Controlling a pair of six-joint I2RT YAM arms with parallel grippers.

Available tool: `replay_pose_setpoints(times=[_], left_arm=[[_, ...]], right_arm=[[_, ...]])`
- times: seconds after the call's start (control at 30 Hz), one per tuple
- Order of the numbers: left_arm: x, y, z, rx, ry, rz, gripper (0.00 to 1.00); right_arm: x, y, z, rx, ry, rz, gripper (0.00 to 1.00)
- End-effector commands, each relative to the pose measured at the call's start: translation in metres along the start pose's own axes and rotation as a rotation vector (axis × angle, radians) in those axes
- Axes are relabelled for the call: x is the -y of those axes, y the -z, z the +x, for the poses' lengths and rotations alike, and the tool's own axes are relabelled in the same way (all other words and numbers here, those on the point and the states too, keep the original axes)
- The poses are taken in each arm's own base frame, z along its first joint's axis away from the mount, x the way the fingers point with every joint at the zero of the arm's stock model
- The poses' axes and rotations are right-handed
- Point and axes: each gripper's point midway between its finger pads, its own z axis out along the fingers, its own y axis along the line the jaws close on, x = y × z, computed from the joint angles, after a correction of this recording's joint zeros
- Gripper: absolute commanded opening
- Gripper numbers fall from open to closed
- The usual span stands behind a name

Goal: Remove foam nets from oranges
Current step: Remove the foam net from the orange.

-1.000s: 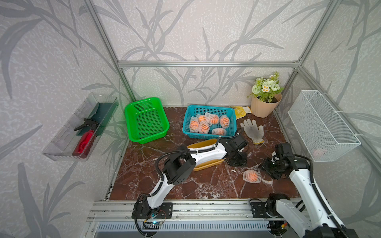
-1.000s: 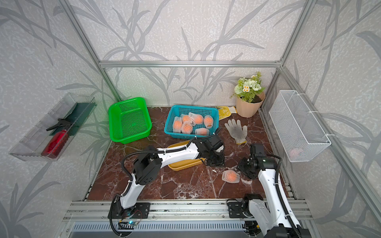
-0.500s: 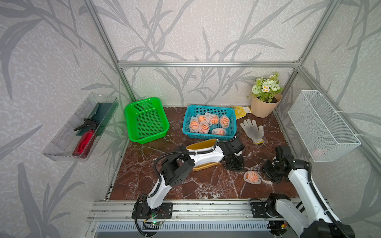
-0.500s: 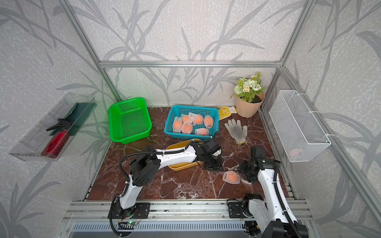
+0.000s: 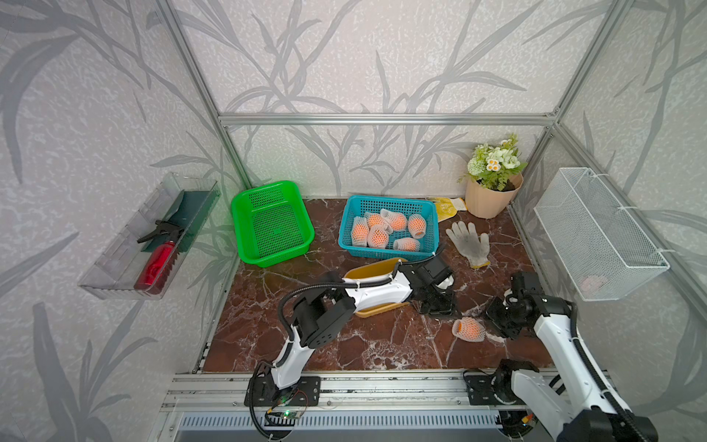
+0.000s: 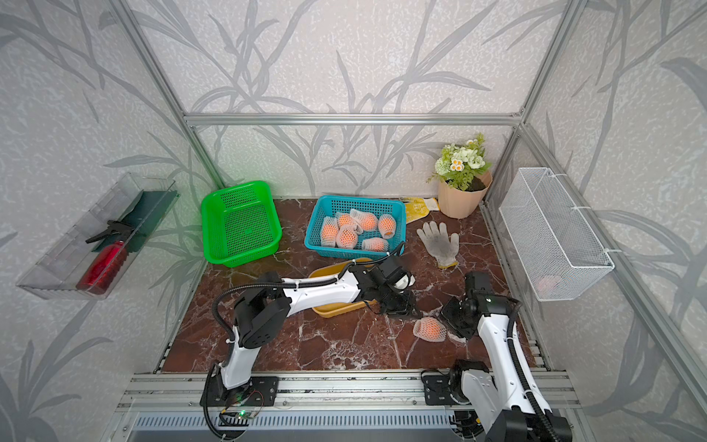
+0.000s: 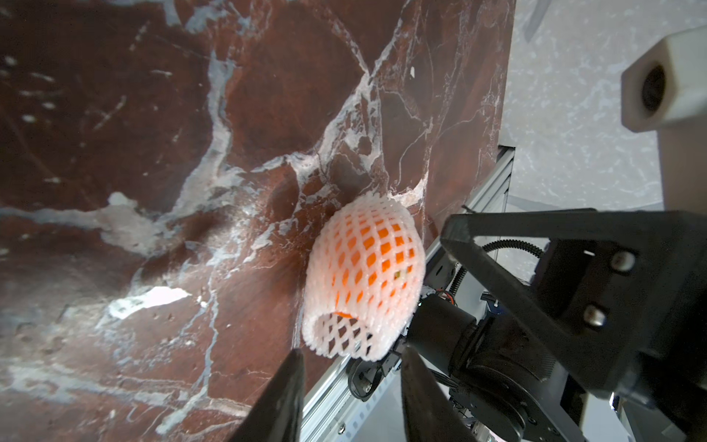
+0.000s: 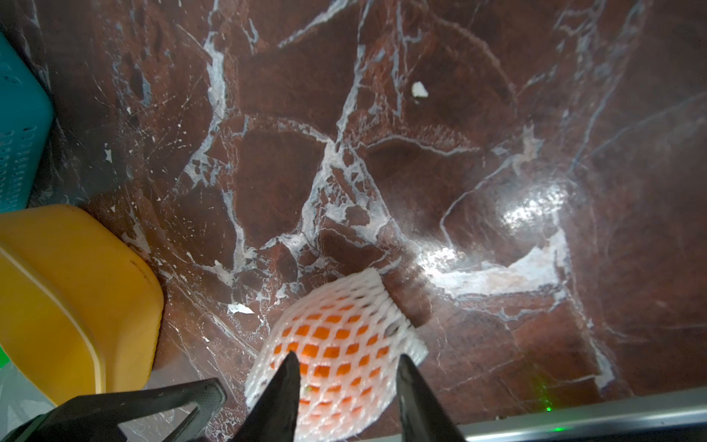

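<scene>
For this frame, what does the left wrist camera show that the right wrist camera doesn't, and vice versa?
Only the left wrist view shows the wallpapered wall and the right arm, seen as black joints. Only the right wrist view shows the yellow tray and a corner of the blue basket. Both show the orange, wrapped in its foam net, lying on the red marble table.

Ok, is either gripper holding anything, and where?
Left gripper: nothing, jaws open. Right gripper: tips over the netted orange; whether they grip it cannot be told.
</scene>
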Motion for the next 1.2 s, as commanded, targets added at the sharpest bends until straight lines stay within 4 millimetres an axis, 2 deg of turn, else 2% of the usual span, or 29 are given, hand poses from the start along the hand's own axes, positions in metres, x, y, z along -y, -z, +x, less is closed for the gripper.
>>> replay_pose_setpoints(times=[0.0,0.17,0.47,0.77,1.17], left_arm=[[0.015,-0.002,-0.003,-0.011,0.004,0.038,0.42],[0.02,-0.012,-0.009,-0.02,0.007,0.062,0.42],[0.007,-0.025,-0.005,-0.063,0.047,0.027,0.41],[0.017,-0.038,-0.005,-0.09,0.036,0.058,0.4],[0.005,-0.043,-0.008,-0.1,0.063,0.082,0.06]], right_arm=[[-0.002,0.001,0.0,0.004,0.013,-0.016,0.42],[-0.004,0.002,0.001,0.001,0.043,-0.029,0.42],[-0.009,0.009,-0.005,0.02,0.061,-0.031,0.42],[-0.009,0.008,-0.006,0.023,0.066,-0.029,0.42],[-0.011,0.009,-0.006,0.024,0.062,-0.04,0.42]])
